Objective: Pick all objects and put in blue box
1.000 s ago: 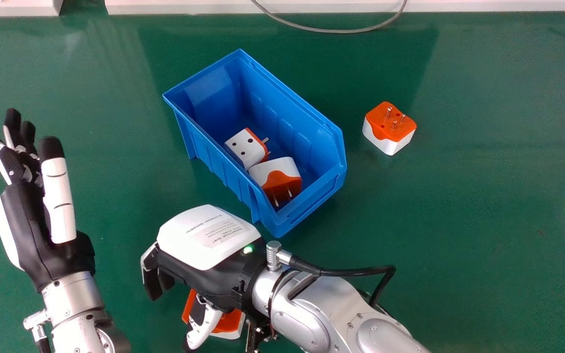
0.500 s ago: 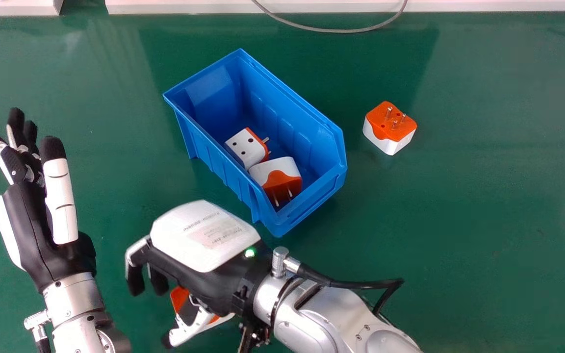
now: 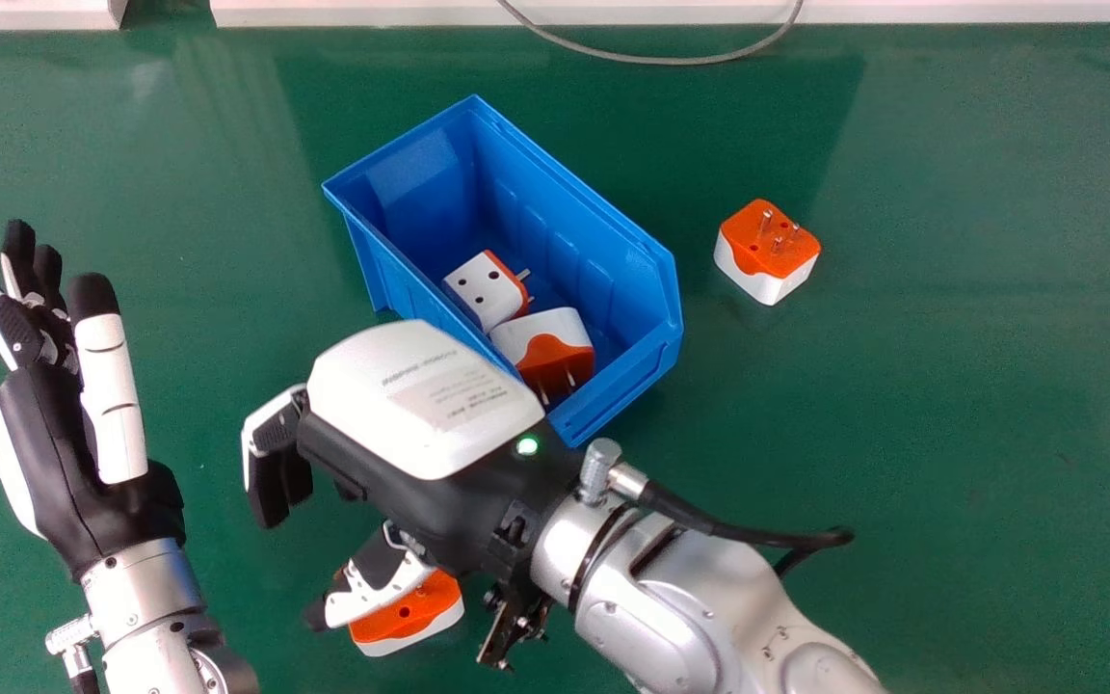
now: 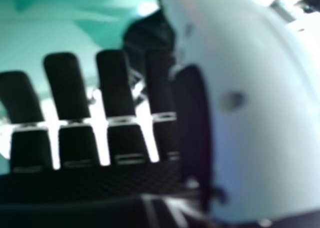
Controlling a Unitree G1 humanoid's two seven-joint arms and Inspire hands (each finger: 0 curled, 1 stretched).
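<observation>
The right hand (image 3: 425, 424) is hovering palm-down, fingers bending loosely, standing apart from the thumb (image 3: 377, 596) — an orange-and-white adapter (image 3: 432, 600) is lying partly hidden under that thumb. Past the knuckles, a blue box (image 3: 647, 361) is holding two adapters (image 3: 481, 289); a fourth adapter (image 3: 765, 253) is sitting farther off. Beyond the right fingertips, the left hand (image 3: 64, 463) is pointing straight fingers away.

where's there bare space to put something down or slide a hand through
The green table is bare right of the lone adapter, and between the left hand and blue box. Inside, there's room beyond the two adapters. It's crowded at the box's near side: the right hand hangs there, another adapter by its thumb.
</observation>
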